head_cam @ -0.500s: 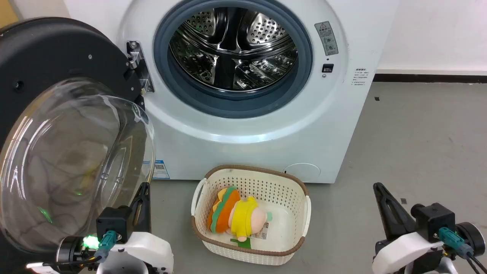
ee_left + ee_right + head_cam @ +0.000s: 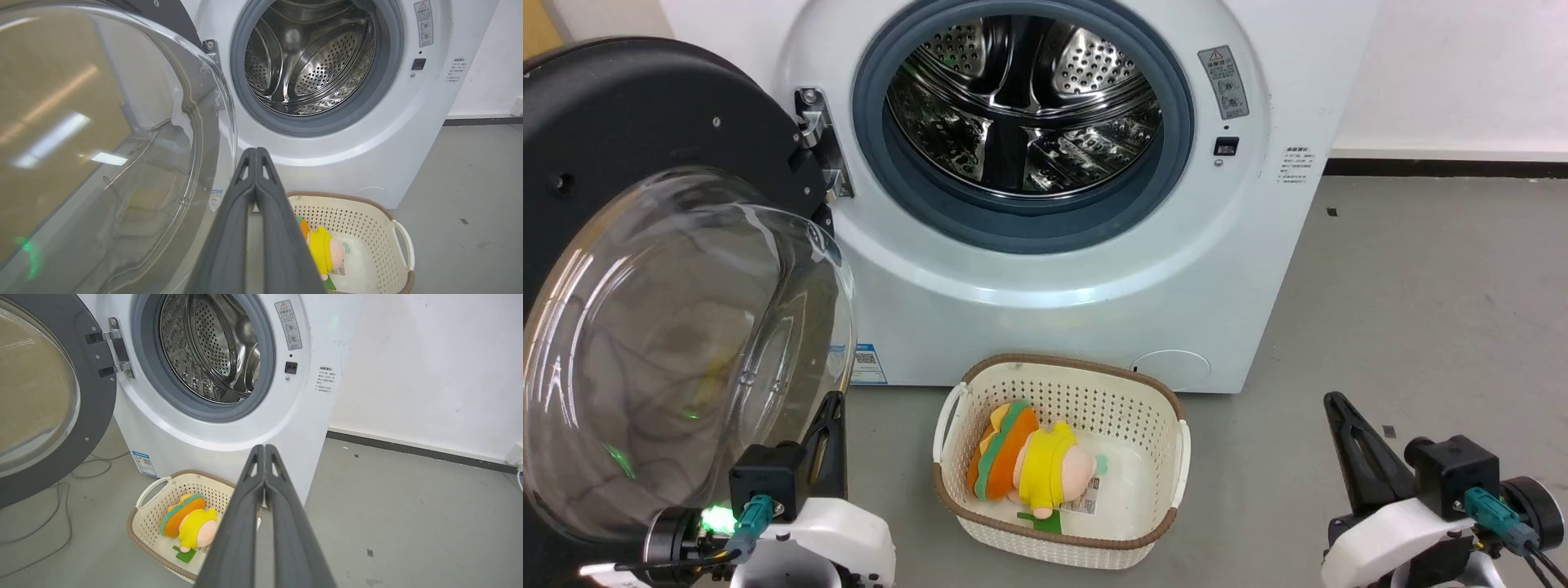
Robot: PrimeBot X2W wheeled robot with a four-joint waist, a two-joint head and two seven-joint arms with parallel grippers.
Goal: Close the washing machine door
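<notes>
Just left of your left gripper (image 2: 831, 406), the washing machine door (image 2: 645, 106) hangs swung wide, with its glass bulge right beside the pressed-together fingers. You can't tell if they touch. Your right gripper (image 2: 1335, 406) is pinched together on nothing, well off to the right. The door's left edge is cut off. A basket (image 2: 1152, 400) holding a plush toy (image 2: 1037, 465) sits before the washing machine (image 2: 1094, 269).

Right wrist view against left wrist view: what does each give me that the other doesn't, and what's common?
Right wrist: the metal hinge in full, loose cables on the floor below the washing machine door, and the shut right hand. Left wrist: the door's glass bowl close up, with the shut left hand near its edge. Both: the open drum, and the basket holding a plush toy.
</notes>
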